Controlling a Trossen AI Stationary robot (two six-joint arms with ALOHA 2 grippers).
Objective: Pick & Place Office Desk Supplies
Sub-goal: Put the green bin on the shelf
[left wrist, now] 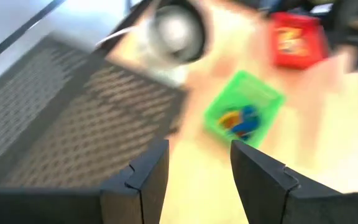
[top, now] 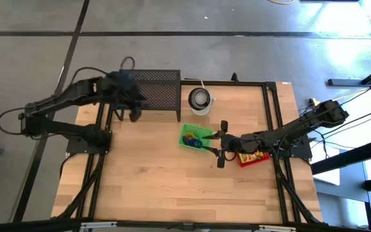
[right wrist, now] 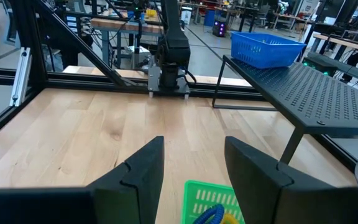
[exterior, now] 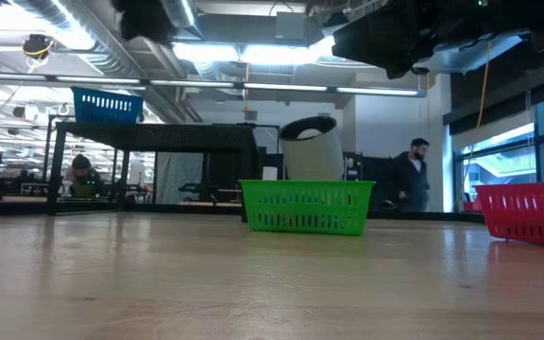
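Observation:
A small green basket (top: 195, 136) stands on the table and holds blue, yellow and red small supplies (left wrist: 240, 120). In the right wrist view a blue loop (right wrist: 209, 214) shows inside it. My right gripper (top: 219, 143) is open, raised just right of this basket and pointing toward the table's left; it holds nothing (right wrist: 194, 146). A red basket (top: 253, 156) with yellow items lies under the right arm. My left gripper (top: 134, 111) is open and empty (left wrist: 199, 152), up in the air at the near left corner of the black mesh rack (top: 154, 87).
A round white container (top: 200, 100) stands right of the rack, at the far edge. A blue basket (exterior: 107, 104) sits on the rack's left end. Bare wood fills the near half of the table. Black frame rails run along both table sides. People show in the room behind.

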